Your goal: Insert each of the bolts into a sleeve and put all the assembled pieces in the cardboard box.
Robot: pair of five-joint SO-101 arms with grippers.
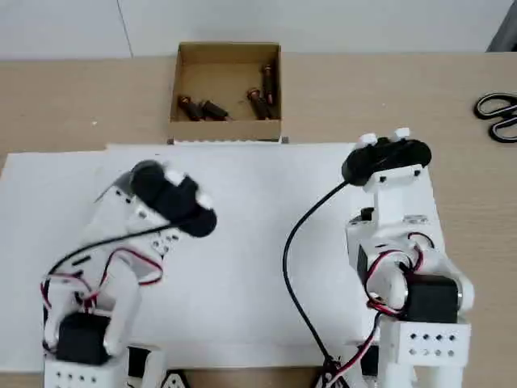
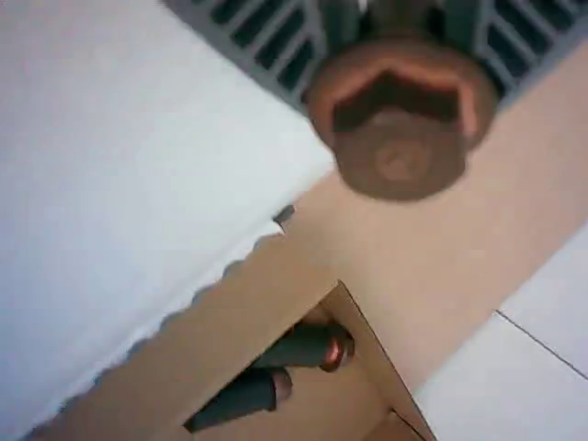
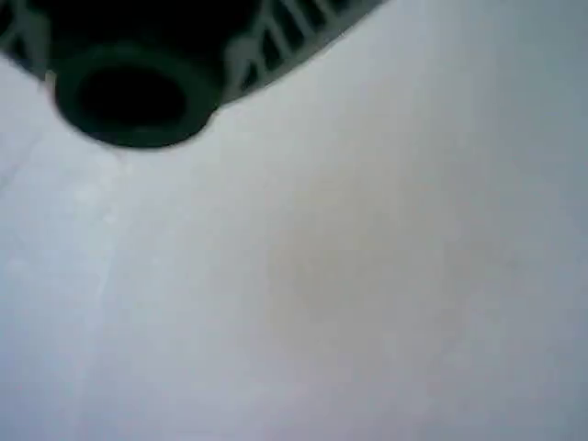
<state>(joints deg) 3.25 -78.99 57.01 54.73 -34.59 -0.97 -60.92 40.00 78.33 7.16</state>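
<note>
A copper-coloured bolt (image 2: 400,124) shows head-on in the left wrist view, with my left gripper (image 2: 397,28) shut on it. It hangs over the white paper in front of the cardboard box (image 2: 363,317). A dark hollow sleeve (image 3: 133,99) sits in my right gripper (image 3: 138,37), which is shut on it above the white paper. In the high view the left arm (image 1: 166,198) is at mid-left and the right arm (image 1: 386,158) at the right. The cardboard box (image 1: 229,129) at the back holds several assembled pieces (image 1: 262,93).
A large white paper sheet (image 1: 258,259) covers the table in front of the box. Black scissors (image 1: 497,113) lie at the far right edge. A black cable (image 1: 295,259) loops over the paper beside the right arm.
</note>
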